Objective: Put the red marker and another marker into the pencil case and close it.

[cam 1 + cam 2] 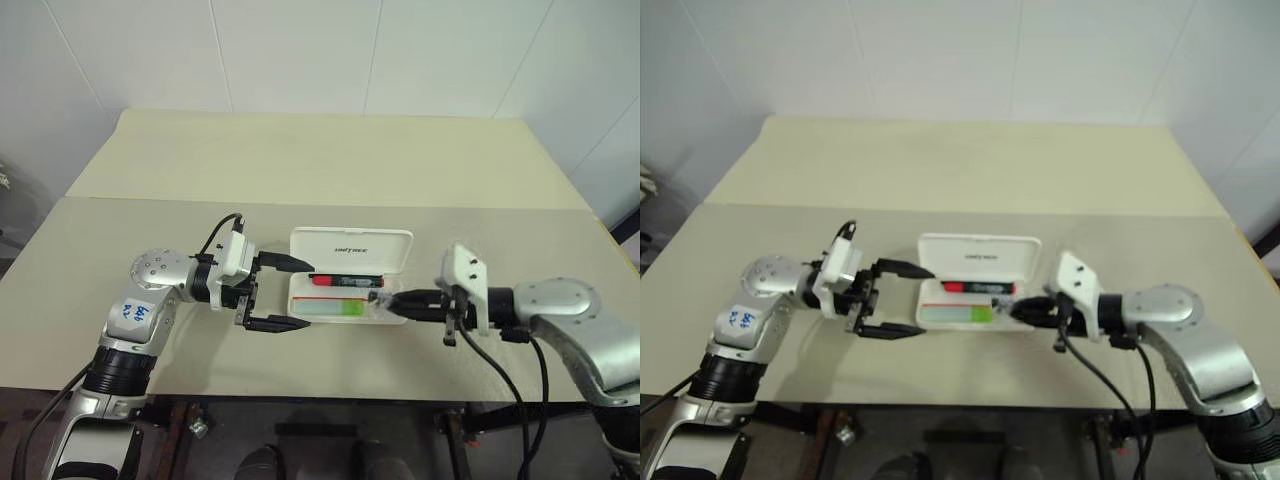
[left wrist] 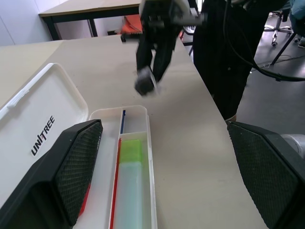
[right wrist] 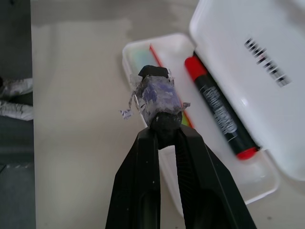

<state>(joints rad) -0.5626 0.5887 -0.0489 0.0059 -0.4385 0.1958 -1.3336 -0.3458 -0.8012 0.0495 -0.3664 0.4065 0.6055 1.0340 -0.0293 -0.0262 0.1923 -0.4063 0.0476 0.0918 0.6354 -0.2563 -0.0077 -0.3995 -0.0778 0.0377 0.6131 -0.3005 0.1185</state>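
Centrally on the beige tabletop [image 1: 330,180]: white pencil case [image 1: 350,243], lid up and back, tray toward the robot. Inside the tray, red marker [image 1: 345,281] along the hinge side, dark body with red ends; pale green highlighter [image 1: 335,309] in the nearer compartment, parallel to it, beside a red-and-blue stripe. Left tool [image 1: 283,294] released, fingers spread wide, level, just beside the case's left end, one finger near the lid corner, the other near the tray's front corner; grasping nothing. Right tool [image 1: 388,301] clenched, tips closed on a small object in a tattered purplish wrapper, at the tray's right end, over its rim; contact with the case not clear. The small object held in it
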